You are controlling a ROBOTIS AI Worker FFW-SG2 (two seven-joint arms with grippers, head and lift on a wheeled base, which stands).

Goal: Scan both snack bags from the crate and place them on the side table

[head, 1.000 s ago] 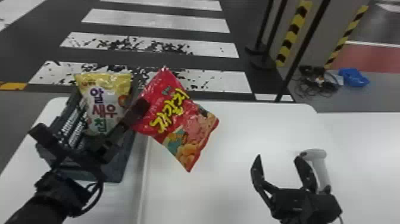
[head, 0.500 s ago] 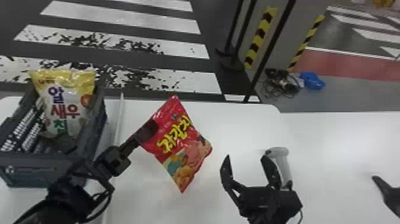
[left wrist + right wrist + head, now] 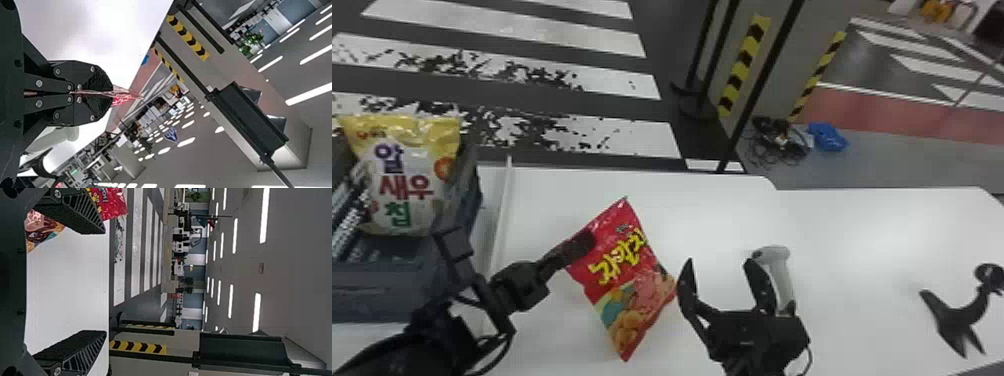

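Note:
My left gripper (image 3: 584,243) is shut on the upper left edge of the red snack bag (image 3: 627,280), which hangs tilted above the white table. In the left wrist view the left gripper (image 3: 105,94) pinches a thin red edge of the bag (image 3: 123,98). The yellow-topped snack bag (image 3: 407,175) stands upright in the dark crate (image 3: 377,295) at the left. To the right of the red bag, my right gripper (image 3: 722,280) is open with nothing between its fingers; in the right wrist view the gripper (image 3: 103,282) has the red bag (image 3: 111,203) beyond one finger.
A white handheld scanner (image 3: 782,280) is on the table (image 3: 872,240) just behind and right of my right gripper. A black stand (image 3: 957,310) is farther right. A raised white strip (image 3: 502,215) runs between the crate and the red bag.
The head view has swung to the right. My left gripper has carried the red bag rightward, away from the crate and closer to the right gripper, which remains open.

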